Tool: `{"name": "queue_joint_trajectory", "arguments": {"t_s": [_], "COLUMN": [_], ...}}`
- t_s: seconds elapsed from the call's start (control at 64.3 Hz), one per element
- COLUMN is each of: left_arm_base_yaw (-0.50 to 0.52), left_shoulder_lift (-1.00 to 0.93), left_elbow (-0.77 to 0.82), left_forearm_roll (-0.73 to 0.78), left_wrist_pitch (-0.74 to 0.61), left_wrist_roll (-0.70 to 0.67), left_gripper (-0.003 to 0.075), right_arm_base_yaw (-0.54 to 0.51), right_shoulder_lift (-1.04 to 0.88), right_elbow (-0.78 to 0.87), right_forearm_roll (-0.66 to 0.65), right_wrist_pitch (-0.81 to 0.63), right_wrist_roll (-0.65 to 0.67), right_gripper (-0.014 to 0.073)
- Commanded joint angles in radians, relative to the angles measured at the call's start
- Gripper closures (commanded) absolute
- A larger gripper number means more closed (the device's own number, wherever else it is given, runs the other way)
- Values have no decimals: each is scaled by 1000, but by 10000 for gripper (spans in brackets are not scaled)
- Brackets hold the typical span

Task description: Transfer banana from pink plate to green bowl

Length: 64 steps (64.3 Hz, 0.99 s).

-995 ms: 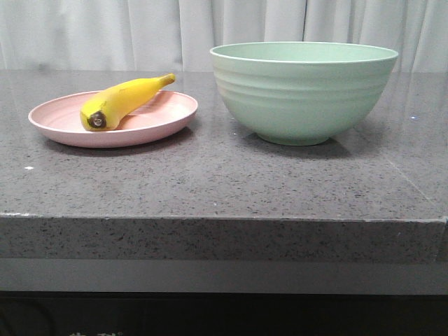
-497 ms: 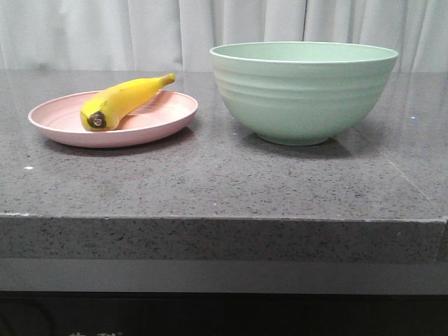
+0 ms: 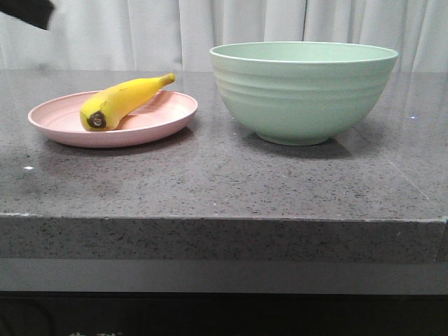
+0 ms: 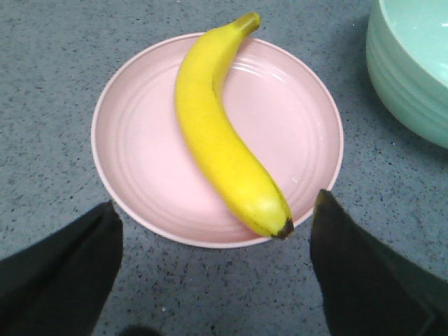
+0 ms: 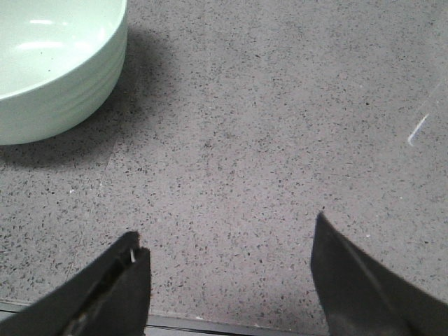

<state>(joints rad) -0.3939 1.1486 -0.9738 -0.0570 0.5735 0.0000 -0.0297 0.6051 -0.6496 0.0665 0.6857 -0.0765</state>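
Short plump yellow banana (image 4: 227,140) lies across shallow pale-pink matte plate (image 4: 140,154), beside deep ridged mint-green bowl (image 3: 304,91). Left gripper (image 4: 213,269) above plate, fingers spread, empty. Right gripper (image 5: 227,280) likewise spread over speckled grey stone counter (image 5: 280,126).

Right wrist view: the green bowl (image 5: 52,66) sat at one corner of the frame, only part of its rim, pale inner wall and ridged outer side visible. It rested on the bench (image 5: 266,140), a dark grey speckled stone surface, and cast a soft shadow beside it. The right gripper (image 5: 227,273) was spread wide, its two dark fingers (image 5: 115,297) well apart with bare bench between them, holding nothing. The bowl lay well clear of the fingers. A short pale streak (image 5: 418,128) marked the bench near the opposite edge. The bench's front edge showed beneath the fingers.
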Motion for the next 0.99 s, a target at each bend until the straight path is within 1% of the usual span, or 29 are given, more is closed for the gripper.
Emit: {"name": "queue_joint_trajectory", "arguments": {"t_s": [0.0,0.233,0.497,0.746,0.979], "left_arm_base_yaw": [-13,-13,-13,-13,-13], "left_shoulder_lift": [68,283,467,567,627], "left_elbow": [-105,-320,-504,-582,-597], "left_forearm_roll": [4,0,-21,-21,-21], "left_wrist_pitch": [-6,173,358,391,385], "left_wrist_roll": [0,0,-26,-75,-93], "left_gripper": [187,187,187,187,187], "right_arm_base_yaw": [1,1,1,1,1], "right_shoulder_lift": [8,8,8,8,8], "right_elbow": [-29,-29,-29,-29,-29], "right_forearm_roll": [2,2,2,2,2], "right_wrist_pitch": [-67,-67,-68,-68,-68], "right_wrist_roll": [-1,-1,-1,-1,-1], "right_gripper": [85,85,85,85,85]}}
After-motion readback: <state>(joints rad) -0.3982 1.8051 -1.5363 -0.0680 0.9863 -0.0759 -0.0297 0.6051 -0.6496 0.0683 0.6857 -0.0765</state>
